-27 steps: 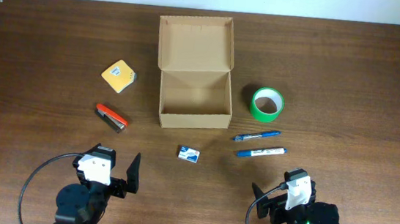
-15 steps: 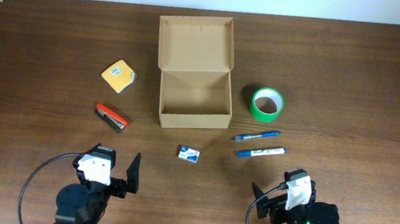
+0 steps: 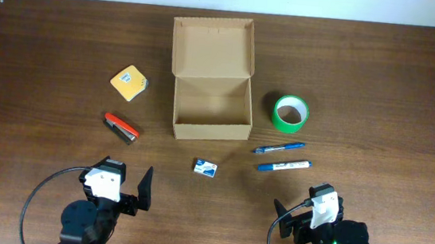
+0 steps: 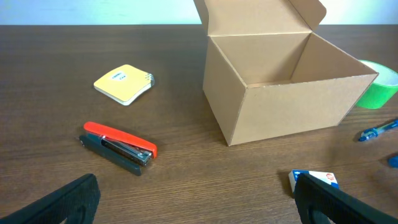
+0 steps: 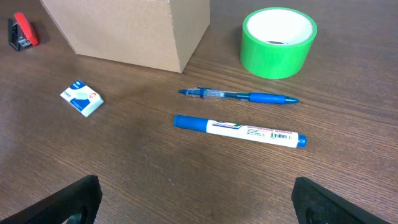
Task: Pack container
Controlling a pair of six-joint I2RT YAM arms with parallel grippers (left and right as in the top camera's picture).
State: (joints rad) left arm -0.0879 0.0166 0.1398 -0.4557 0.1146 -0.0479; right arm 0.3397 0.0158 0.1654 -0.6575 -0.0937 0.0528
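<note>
The container (image 3: 212, 109) is a tan cardboard box at the table's middle, its flap lid (image 3: 212, 48) standing open at the back and its inside bare. In the left wrist view the container (image 4: 292, 99) stands ahead and to the right. My left gripper (image 4: 196, 202) is open over bare wood near the front edge, left of centre. My right gripper (image 5: 196, 202) is open too, at the front right, with nothing between its fingers. Both are well short of the box.
Left of the box lie a yellow note pad (image 3: 128, 81) and a red stapler (image 3: 120, 128). A small white-and-blue eraser (image 3: 205, 167) sits in front of it. To the right are a green tape roll (image 3: 290, 114), a blue pen (image 3: 279, 149) and a blue marker (image 3: 284, 165).
</note>
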